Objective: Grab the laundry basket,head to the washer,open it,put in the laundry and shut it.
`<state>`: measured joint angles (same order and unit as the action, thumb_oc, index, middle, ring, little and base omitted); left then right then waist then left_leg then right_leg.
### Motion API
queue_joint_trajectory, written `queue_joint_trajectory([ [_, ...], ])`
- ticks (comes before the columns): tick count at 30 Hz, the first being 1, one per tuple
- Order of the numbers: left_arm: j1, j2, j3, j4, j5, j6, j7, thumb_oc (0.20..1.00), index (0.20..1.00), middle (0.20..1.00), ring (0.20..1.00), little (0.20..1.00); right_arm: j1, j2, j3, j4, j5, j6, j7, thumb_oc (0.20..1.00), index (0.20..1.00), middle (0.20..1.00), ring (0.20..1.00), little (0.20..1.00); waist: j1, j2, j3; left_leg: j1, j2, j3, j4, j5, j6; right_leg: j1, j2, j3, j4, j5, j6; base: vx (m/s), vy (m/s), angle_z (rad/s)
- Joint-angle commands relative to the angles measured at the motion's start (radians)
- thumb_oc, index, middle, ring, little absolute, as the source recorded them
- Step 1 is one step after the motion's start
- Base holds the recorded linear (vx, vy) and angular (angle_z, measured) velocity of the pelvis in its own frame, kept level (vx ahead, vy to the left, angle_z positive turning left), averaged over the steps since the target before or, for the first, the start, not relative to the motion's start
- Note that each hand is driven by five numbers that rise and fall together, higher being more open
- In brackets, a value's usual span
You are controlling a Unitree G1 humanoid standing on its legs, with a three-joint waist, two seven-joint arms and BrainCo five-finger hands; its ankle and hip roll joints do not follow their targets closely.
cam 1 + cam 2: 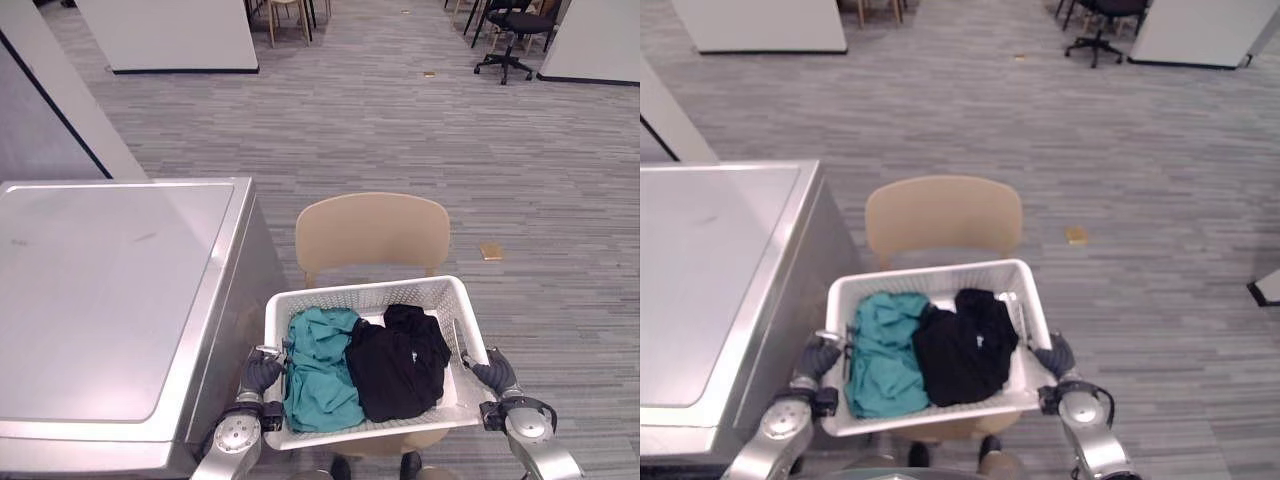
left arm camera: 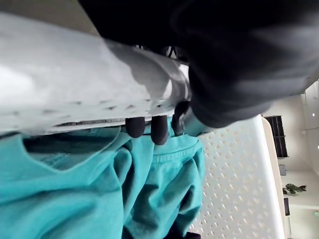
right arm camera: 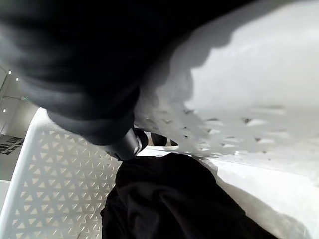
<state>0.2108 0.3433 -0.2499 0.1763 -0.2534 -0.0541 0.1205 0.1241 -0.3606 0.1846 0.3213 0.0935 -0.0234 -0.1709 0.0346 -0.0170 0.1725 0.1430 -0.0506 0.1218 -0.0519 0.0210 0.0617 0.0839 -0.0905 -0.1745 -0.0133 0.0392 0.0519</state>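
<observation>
Grey striped carpet runs across an open office floor. The left hand (image 1: 262,372) is curled over the rim of a white laundry basket (image 1: 365,296), its dark fingertips (image 2: 142,127) hooked down inside, touching a teal garment (image 1: 320,368). The right hand (image 1: 494,374) grips the opposite rim, a dark fingertip just showing over the edge inside the basket in its wrist view. Between the two hands, inside the basket, the teal garment lies beside a black garment (image 1: 398,362). Under the basket sits a tan chair (image 1: 372,232), its backrest beyond the hands. Just outside the left hand stands a silver washer (image 1: 110,300), lid down. Farther off are a black office chair (image 1: 512,40) and white partitions (image 1: 170,35).

Judging from here, the basket could tip if one hand lifts ahead of the other, spilling clothes; swinging it toward the washer could also knock that near corner.

Head views show both hands and the washer together; wrist views give a closer look at the fingertips hooked inside the rim.
</observation>
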Motion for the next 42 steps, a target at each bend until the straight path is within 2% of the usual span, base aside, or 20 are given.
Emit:
queue_joint_trajectory([
  [1,-0.105,0.002,0.001,-0.012,0.002,-0.063,-0.036,0.200,0.200,0.200,0.200,0.200,-0.060,0.019,-0.003,-0.062,0.054,-0.082,0.057,0.200,0.200,0.200,0.200,0.200,-0.002,-0.043,-0.013,-0.039,0.064,0.002,0.046,-0.110,-0.062,0.043,-0.023,-0.003,0.003,-0.085,0.035,-0.02,-0.052,0.06],
  [4,-0.140,0.000,-0.016,0.030,0.021,-0.055,-0.017,0.200,0.200,0.200,0.200,0.200,-0.077,0.026,0.012,-0.040,0.058,-0.079,0.042,0.200,0.200,0.200,0.200,0.200,-0.003,-0.043,0.008,-0.055,0.072,-0.006,0.049,-0.102,-0.068,0.028,-0.018,-0.010,0.011,-0.093,0.028,-0.10,-0.058,0.07],
  [7,-0.204,0.000,-0.036,0.078,0.045,-0.055,0.012,0.200,0.200,0.200,0.200,0.200,-0.125,0.025,0.037,-0.011,0.062,-0.079,0.018,0.200,0.200,0.200,0.200,0.200,0.001,-0.042,0.062,-0.114,0.082,-0.016,0.085,-0.097,-0.072,-0.023,-0.016,-0.024,0.045,-0.104,0.015,-0.24,-0.067,0.19],
  [12,-0.348,-0.003,-0.071,0.161,0.054,-0.072,0.086,0.200,0.200,0.200,0.200,0.200,-0.251,0.019,0.092,0.044,0.089,-0.081,-0.028,0.200,0.200,0.200,0.200,0.200,0.004,-0.039,0.175,-0.333,0.102,-0.048,0.223,-0.089,-0.071,-0.244,-0.037,-0.041,0.201,-0.102,-0.007,-0.38,-0.049,0.16],
  [16,-0.446,-0.015,-0.080,0.247,0.053,-0.084,0.138,0.200,0.200,0.200,0.200,0.200,-0.337,0.031,0.124,0.109,0.112,-0.085,-0.056,0.200,0.200,0.200,0.200,0.200,0.008,-0.033,0.178,-0.507,0.102,-0.071,0.315,-0.091,-0.067,-0.402,-0.051,-0.041,0.296,-0.116,-0.015,-0.22,0.009,0.14],
  [19,-0.506,-0.024,-0.094,0.310,0.048,-0.090,0.169,0.200,0.200,0.200,0.200,0.200,-0.390,0.046,0.148,0.149,0.118,-0.086,-0.078,0.200,0.200,0.200,0.200,0.200,0.010,-0.029,0.189,-0.575,0.100,-0.085,0.347,-0.086,-0.067,-0.456,-0.061,-0.045,0.331,-0.127,-0.019,-0.11,0.019,0.09],
  [20,-0.524,-0.026,-0.104,0.328,0.044,-0.093,0.178,0.200,0.200,0.200,0.200,0.200,-0.403,0.052,0.157,0.163,0.121,-0.088,-0.085,0.200,0.200,0.200,0.200,0.200,0.011,-0.028,0.193,-0.581,0.103,-0.093,0.363,-0.115,-0.075,-0.461,-0.062,-0.042,0.352,-0.155,-0.012,0.02,0.000,0.12],
  [21,-0.526,-0.026,-0.104,0.329,0.044,-0.094,0.179,0.200,0.200,0.200,0.200,0.200,-0.405,0.052,0.157,0.164,0.121,-0.088,-0.085,0.200,0.200,0.200,0.200,0.200,0.011,-0.028,0.193,-0.583,0.103,-0.093,0.364,-0.115,-0.075,-0.463,-0.063,-0.042,0.353,-0.156,-0.012,0.02,0.009,0.10],
  [22,-0.554,-0.027,-0.114,0.352,0.054,-0.093,0.190,0.344,0.344,0.344,0.344,0.344,-0.422,0.061,0.169,0.184,0.122,-0.089,-0.096,0.209,0.209,0.209,0.209,0.209,0.011,-0.027,0.200,-0.595,0.102,-0.095,0.370,-0.114,-0.076,-0.476,-0.068,-0.044,0.365,-0.159,-0.013,-0.05,0.026,0.10],
  [23,-0.571,-0.030,-0.117,0.363,0.049,-0.096,0.198,0.931,0.931,0.931,0.931,0.931,-0.436,0.065,0.175,0.192,0.120,-0.090,-0.103,0.636,0.636,0.636,0.636,0.636,0.010,-0.027,0.203,-0.600,0.103,-0.097,0.370,-0.112,-0.078,-0.482,-0.069,-0.045,0.370,-0.158,-0.013,-0.05,0.025,0.15],
  [24,-0.572,-0.030,-0.117,0.364,0.049,-0.096,0.198,1.000,1.000,1.000,1.000,1.000,-0.437,0.065,0.175,0.193,0.120,-0.091,-0.103,1.000,1.000,1.000,1.000,1.000,0.010,-0.027,0.204,-0.601,0.103,-0.097,0.370,-0.112,-0.078,-0.482,-0.069,-0.045,0.370,-0.159,-0.013,-0.03,0.019,0.11],
  [26,-0.599,-0.026,-0.123,0.355,0.040,-0.112,0.204,1.000,1.000,1.000,1.000,1.000,-0.443,0.059,0.182,0.179,0.101,-0.092,-0.112,1.000,1.000,1.000,1.000,1.000,0.007,-0.029,0.211,-0.586,0.104,-0.098,0.352,-0.106,-0.081,-0.469,-0.070,-0.047,0.359,-0.157,-0.013,-0.05,0.027,0.00],
  [27,-0.595,-0.020,-0.125,0.332,0.036,-0.121,0.201,1.000,1.000,1.000,1.000,1.000,-0.435,0.054,0.177,0.164,0.096,-0.096,-0.112,1.000,1.000,1.000,1.000,1.000,0.005,-0.030,0.215,-0.590,0.101,-0.092,0.339,-0.073,-0.076,-0.469,-0.071,-0.057,0.340,-0.126,-0.021,-0.08,0.037,0.00],
  [35,-0.570,0.007,-0.086,0.237,0.023,-0.141,0.196,1.000,1.000,1.000,1.000,1.000,-0.406,0.004,0.134,0.094,0.067,-0.108,-0.115,1.000,1.000,1.000,1.000,1.000,-0.001,-0.034,0.225,-0.526,0.099,-0.080,0.291,-0.072,-0.078,-0.418,-0.068,-0.052,0.299,-0.111,-0.018,-0.01,0.027,0.02],
  [39,-0.492,0.052,-0.003,0.140,0.071,-0.153,0.194,1.000,1.000,1.000,1.000,1.000,-0.351,-0.041,0.055,0.030,0.066,-0.123,-0.106,1.000,1.000,1.000,1.000,1.000,0.003,-0.039,0.233,-0.462,0.099,-0.069,0.249,-0.068,-0.081,-0.371,-0.062,-0.040,0.263,-0.098,-0.012,0.00,0.018,-0.09],
  [42,-0.406,0.090,0.051,0.075,0.118,-0.159,0.159,1.000,1.000,1.000,1.000,1.000,-0.290,-0.082,-0.005,-0.015,0.065,-0.139,-0.064,1.000,1.000,1.000,1.000,1.000,0.008,-0.043,0.220,-0.411,0.097,-0.061,0.210,-0.060,-0.084,-0.322,-0.052,-0.035,0.226,-0.094,-0.009,0.03,0.004,-0.03],
])
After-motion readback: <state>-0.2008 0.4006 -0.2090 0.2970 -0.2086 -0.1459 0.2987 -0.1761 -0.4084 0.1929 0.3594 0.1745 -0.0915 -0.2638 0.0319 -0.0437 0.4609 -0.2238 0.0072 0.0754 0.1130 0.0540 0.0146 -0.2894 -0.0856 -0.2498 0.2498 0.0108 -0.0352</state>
